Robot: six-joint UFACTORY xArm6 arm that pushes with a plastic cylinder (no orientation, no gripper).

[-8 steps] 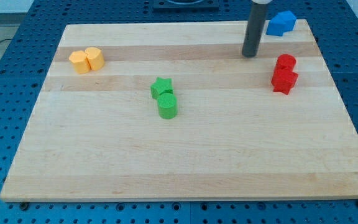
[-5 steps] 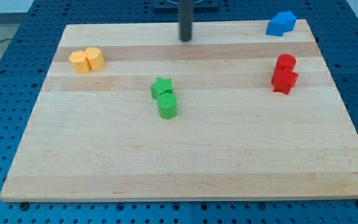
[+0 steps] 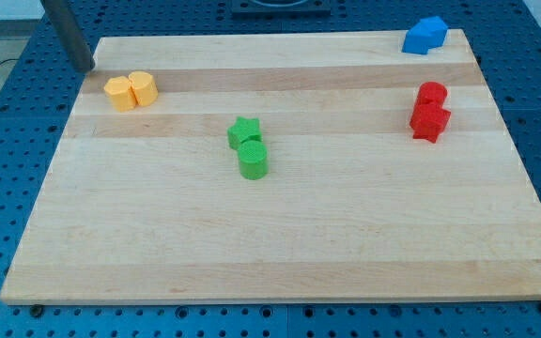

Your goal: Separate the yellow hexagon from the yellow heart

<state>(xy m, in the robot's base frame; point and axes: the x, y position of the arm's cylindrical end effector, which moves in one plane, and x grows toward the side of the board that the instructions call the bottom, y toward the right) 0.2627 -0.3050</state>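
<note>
With no pincer fitted, the rod's tip [image 3: 87, 68] is positioned at the upper left of the frame, just off the worktop [image 3: 280, 235] edge, and should be driven between the touching yellow hexagon [image 3: 143, 88] and yellow heart [image 3: 119, 93].

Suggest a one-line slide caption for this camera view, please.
My tip sits upper-left of the touching yellow hexagon and yellow heart.

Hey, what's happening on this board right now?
My tip sits at the wooden board's top-left corner, just up and left of the two yellow blocks, which touch each other. Nothing has been pushed apart yet. Two green blocks, two red blocks and two blue blocks lie elsewhere.
</note>
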